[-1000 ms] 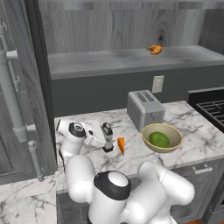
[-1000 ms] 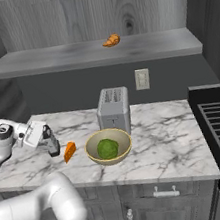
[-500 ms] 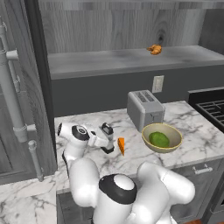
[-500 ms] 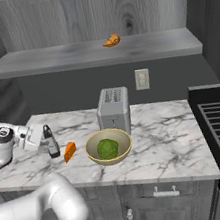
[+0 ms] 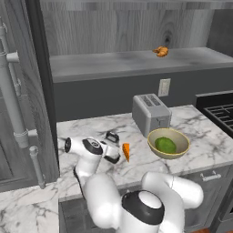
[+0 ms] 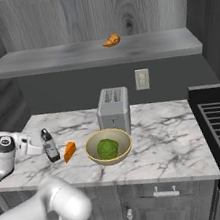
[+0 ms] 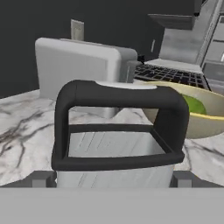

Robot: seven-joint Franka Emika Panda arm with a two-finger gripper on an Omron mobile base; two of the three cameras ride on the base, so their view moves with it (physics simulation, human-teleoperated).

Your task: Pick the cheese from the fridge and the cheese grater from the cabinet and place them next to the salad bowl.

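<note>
Right base view gives you the clearest layout, so take the salad bowl (image 6: 108, 147) as your reference on the marble counter (image 6: 158, 144). Behind it stands the silver toaster (image 6: 113, 110), nearly touching the bowl's far rim. To the bowl's left lies the orange cheese (image 6: 69, 151), close to the rim but apart from it. Further left again, just beside the cheese, the cheese grater (image 6: 49, 145) stands upright on its black base.

Your gripper (image 6: 37, 147) sits on the grater's far side from the bowl, with its jaws closed on the grater's sides, still holding it. In the hand view the grater's black handle (image 7: 120, 124) is very close in front of the fingertips, so the fingers seem to stand right at its sides.

The cheese looks to be placed, but the grater is still being set down; once you let it go, your main risk, as I judge it, is the way out. The grater is tall and narrow: if a finger catches it as you pull back, it could tip toward the bowl and knock the cheese. Back straight off, away from the bowl. Don't swing sideways.

The croissant-like item (image 6: 111, 40) on the wall shelf, well above the bowl, needs no attention.
</note>
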